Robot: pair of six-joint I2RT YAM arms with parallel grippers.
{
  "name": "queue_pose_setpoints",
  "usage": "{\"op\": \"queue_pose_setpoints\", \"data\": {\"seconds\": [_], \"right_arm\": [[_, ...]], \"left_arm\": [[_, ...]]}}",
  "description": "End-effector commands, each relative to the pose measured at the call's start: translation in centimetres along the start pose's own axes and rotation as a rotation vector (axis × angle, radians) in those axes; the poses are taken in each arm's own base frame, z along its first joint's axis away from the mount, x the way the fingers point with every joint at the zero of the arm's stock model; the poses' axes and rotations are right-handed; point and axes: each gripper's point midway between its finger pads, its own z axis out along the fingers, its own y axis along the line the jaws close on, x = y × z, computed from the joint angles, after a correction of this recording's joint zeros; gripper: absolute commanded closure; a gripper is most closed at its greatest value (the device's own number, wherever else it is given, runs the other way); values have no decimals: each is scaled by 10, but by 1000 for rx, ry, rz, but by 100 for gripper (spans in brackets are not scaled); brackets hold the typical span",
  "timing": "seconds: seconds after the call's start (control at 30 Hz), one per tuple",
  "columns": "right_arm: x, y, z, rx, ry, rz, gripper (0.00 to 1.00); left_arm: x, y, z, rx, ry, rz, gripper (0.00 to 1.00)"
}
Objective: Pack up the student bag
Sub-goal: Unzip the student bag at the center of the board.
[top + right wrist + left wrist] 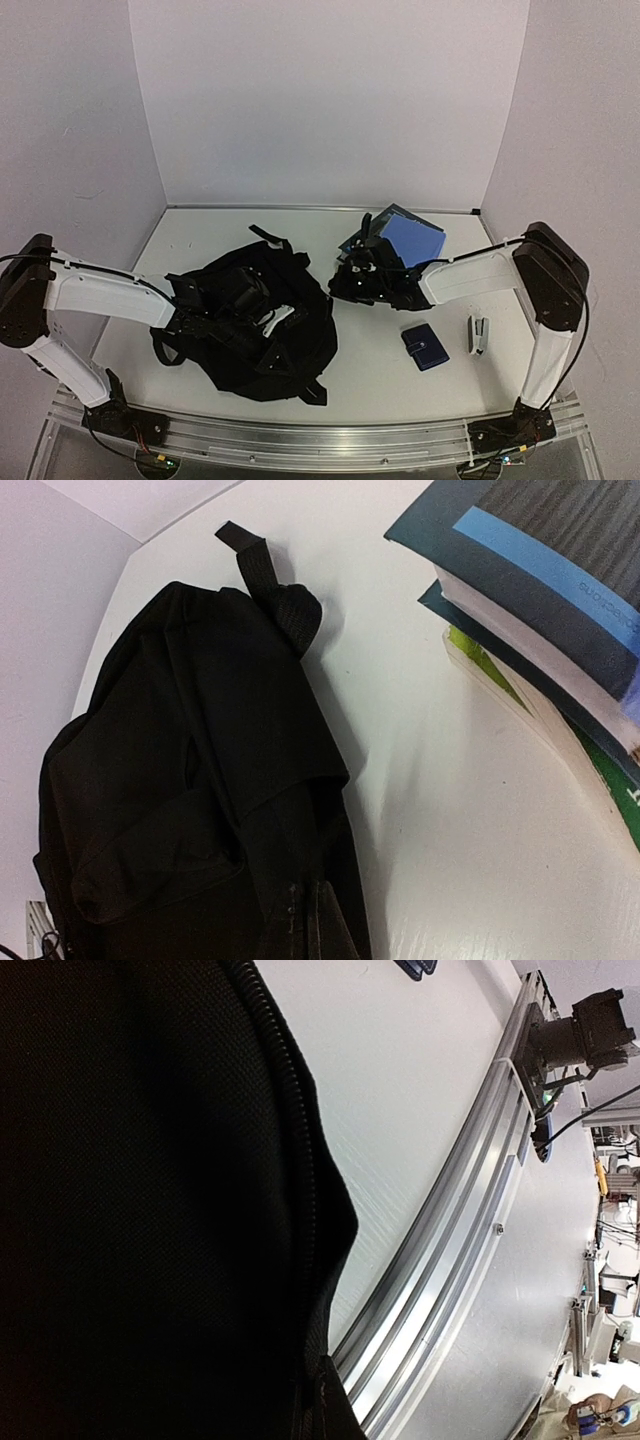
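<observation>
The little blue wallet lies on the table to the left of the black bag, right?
No. The wallet lies on the table to the right of the bag, not the left. The top view shows it.

One student bag (290, 350) lies at 9 o'clock on the bench (370, 375). There is one dark-blue wallet (425, 346) at 4 o'clock and one small grey stapler (479, 335) just beside it. One stack of books (413, 240) sits at 1 o'clock, at least three of them; the exact number is unclear. There are two arms: left arm (100, 292) and right arm (470, 275).
</observation>
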Motion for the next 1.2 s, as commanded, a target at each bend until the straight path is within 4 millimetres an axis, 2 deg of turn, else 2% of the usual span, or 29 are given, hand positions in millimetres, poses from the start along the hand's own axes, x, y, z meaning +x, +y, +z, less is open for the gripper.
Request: {"op": "queue_pose_setpoints", "data": {"seconds": [0.0,0.1,0.17,0.27,0.43,0.53,0.6,0.77,0.97,1.1,1.17], "right_arm": [[-49,4,12,11,-147,-23,100],[-49,14,16,-29,-131,-36,100],[-48,20,16,-59,-121,-42,100],[-44,24,16,-85,-101,-44,100],[-38,23,15,-101,-83,-41,100],[-37,23,13,-107,-84,-36,100],[-36,24,12,-113,-83,-34,100],[-36,25,10,-124,-82,-33,100],[-36,25,6,-126,-82,-36,100],[-34,24,5,-125,-82,-34,100],[-34,23,5,-125,-81,-32,100]], "left_arm": [[40,-6,-2,32,136,-19,100],[30,-7,-5,17,93,-27,99],[13,-5,-9,-22,29,-50,93],[-19,-1,-16,-95,-73,-88,77],[-73,-6,-30,-130,-236,-128,47],[-100,-4,-36,-135,-340,-154,33],[-115,3,-37,-136,-397,-187,28],[-136,24,-25,-182,-447,-256,22],[-154,34,-12,-219,-462,-255,20],[-158,39,-1,-230,-452,-249,20],[-159,43,4,-242,-445,-246,23]]}}
